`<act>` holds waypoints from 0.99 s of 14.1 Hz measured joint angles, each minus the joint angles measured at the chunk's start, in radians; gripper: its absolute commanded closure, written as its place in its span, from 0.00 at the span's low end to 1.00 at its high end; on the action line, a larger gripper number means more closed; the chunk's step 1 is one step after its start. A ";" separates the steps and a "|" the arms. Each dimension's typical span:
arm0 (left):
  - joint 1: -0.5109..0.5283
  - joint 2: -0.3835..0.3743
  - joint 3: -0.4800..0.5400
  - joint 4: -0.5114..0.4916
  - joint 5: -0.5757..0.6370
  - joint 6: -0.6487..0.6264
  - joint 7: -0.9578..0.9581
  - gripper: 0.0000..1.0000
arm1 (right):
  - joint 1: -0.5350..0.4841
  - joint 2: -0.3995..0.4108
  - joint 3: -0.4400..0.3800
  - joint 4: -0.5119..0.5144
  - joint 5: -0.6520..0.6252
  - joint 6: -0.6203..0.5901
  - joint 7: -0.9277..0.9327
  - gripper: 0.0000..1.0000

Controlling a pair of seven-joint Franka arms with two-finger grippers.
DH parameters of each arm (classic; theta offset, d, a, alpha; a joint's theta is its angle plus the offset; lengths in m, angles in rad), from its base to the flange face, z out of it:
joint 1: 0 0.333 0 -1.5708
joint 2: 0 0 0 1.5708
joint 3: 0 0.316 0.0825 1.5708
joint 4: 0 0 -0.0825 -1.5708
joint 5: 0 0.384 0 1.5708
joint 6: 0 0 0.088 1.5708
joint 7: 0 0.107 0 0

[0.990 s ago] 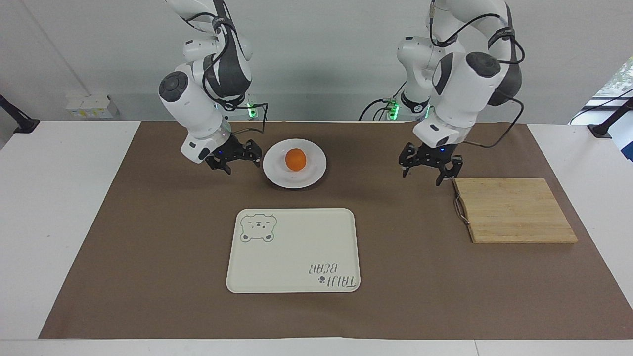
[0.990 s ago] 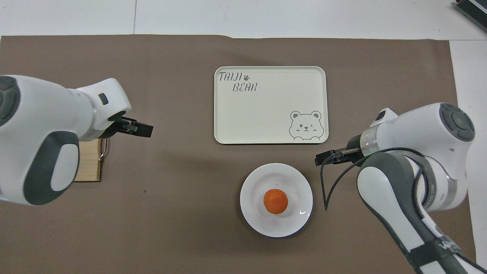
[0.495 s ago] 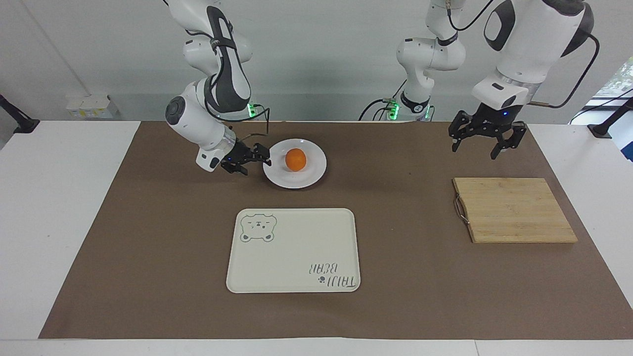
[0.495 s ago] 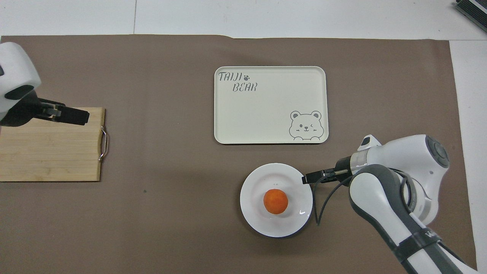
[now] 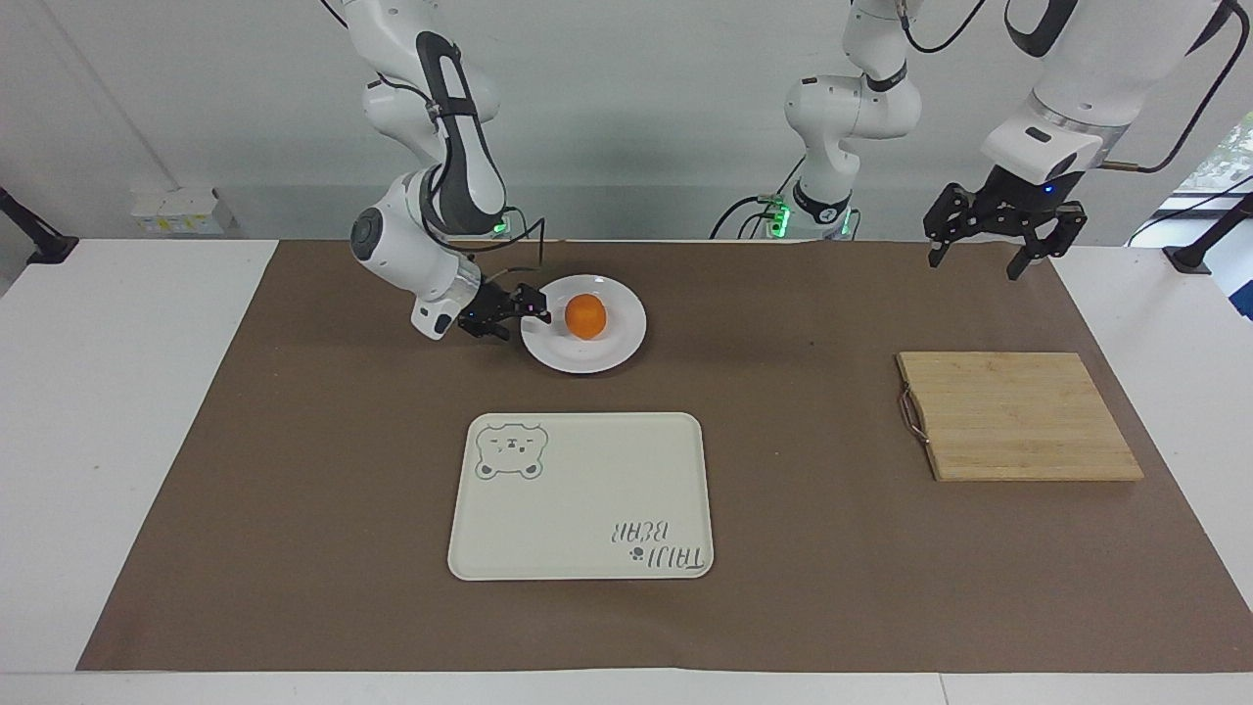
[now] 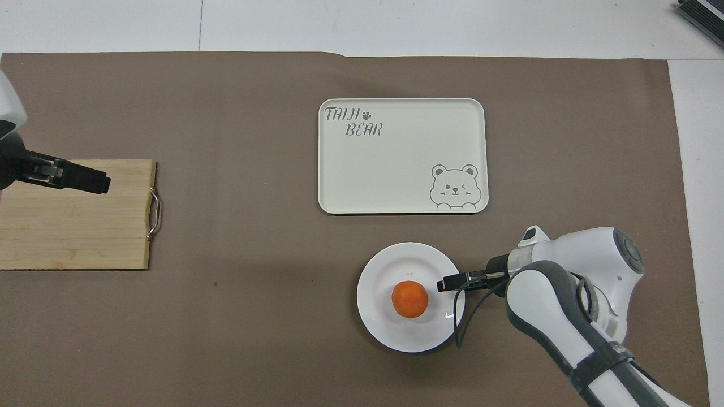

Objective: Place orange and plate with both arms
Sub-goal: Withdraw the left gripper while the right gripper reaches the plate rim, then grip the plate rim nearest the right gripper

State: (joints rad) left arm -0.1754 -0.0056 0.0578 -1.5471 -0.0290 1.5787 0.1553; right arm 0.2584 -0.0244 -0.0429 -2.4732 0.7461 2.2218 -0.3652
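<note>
Right gripper (image 5: 529, 311) reaches over plate (image 5: 617, 343) on brown mat (image 5: 294, 470).

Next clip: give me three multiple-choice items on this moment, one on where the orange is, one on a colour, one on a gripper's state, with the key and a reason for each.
1. Where is the orange?
A. on the plate
B. on the tray
C. on the cutting board

2. What colour is the mat under everything?
A. green
B. brown
C. blue

3. What is the right gripper doing?
A. shut on the orange
B. shut on the tray's rim
C. open at the plate's rim, holding nothing

Key: A, the orange sits in the middle of the white plate. B, a brown mat covers the table beneath the plate, tray and board. C, the right gripper's fingers stand apart at the plate's edge toward the right arm's end, and the orange lies free. The left gripper hangs open in the air.
</note>
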 measured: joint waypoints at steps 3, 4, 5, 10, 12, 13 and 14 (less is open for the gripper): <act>0.000 0.021 -0.003 -0.012 0.015 -0.007 0.000 0.00 | 0.006 -0.001 0.000 -0.019 0.003 0.018 0.000 0.00; 0.000 0.023 -0.004 -0.016 0.020 -0.007 0.000 0.00 | 0.007 -0.001 0.000 -0.024 0.004 0.023 0.000 0.06; 0.000 0.023 -0.005 -0.019 0.022 -0.007 -0.001 0.00 | 0.010 -0.001 0.000 -0.028 0.004 0.023 -0.001 0.18; -0.001 0.020 -0.008 -0.029 0.023 -0.007 -0.033 0.00 | 0.024 -0.001 0.000 -0.045 0.004 0.024 -0.001 0.40; -0.001 0.019 -0.008 -0.030 0.023 -0.007 -0.035 0.00 | 0.024 -0.001 0.000 -0.049 0.004 0.024 -0.001 0.58; -0.001 0.019 -0.008 -0.030 0.023 -0.007 -0.035 0.00 | 0.024 -0.001 0.000 -0.050 0.004 0.024 -0.001 0.69; -0.001 0.019 -0.007 -0.030 0.024 -0.007 -0.036 0.00 | 0.024 -0.001 0.000 -0.050 0.004 0.024 -0.001 0.79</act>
State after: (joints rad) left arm -0.1759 0.0134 0.0504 -1.5771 -0.0054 1.5714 0.1197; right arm 0.2821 -0.0255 -0.0428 -2.5236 0.7504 2.2459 -0.3659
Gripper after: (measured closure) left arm 0.000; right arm 0.467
